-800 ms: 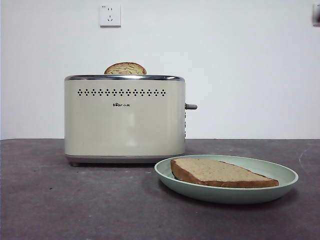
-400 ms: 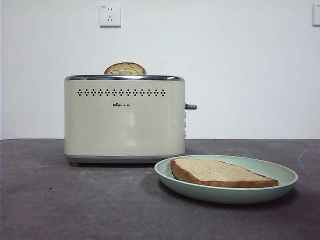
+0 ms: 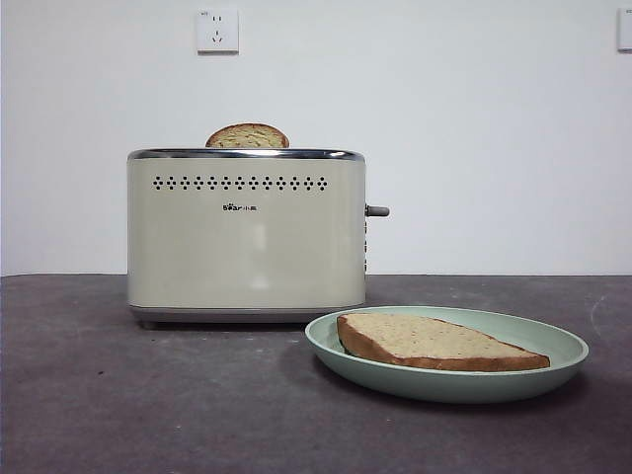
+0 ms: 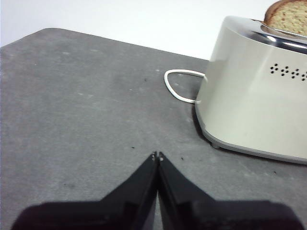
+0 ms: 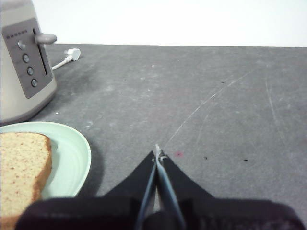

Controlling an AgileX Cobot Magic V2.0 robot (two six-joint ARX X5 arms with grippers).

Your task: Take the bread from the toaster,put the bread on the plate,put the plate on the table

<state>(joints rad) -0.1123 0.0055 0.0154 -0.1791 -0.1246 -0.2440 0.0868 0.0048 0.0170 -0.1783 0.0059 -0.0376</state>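
On the left, the left gripper [image 4: 157,155] hovers over bare table [image 3: 118,395] with its two jaws pressed together and nothing between them, off the toaster's end where the white cord [image 4: 177,86] loops out. It looks parked clear of the work.

The toaster [image 3: 245,237] stands upright a little left of centre, its lever [image 3: 377,210] sticking out on the right end. A narrow dome-topped slice [image 3: 247,136] pokes up from its slot; this is not the slice the task concerns, and it appears simply left in place.

Right of the toaster and nearer the camera, the plate [image 3: 553,346] sits flat on the table, its rim just in front of the toaster's lower corner. The bread [image 3: 434,341] lies flat inside it, crust edge toward the camera, fully supported within the raised rim. Judging from this layout, the bread is out of the toaster, on the plate, and the plate is down, so the task looks finished or nearly so.

Furthest right, the right gripper [image 5: 157,152] hangs above the table beside the plate, jaws closed and empty, apart from the rim, seemingly pulled clear.
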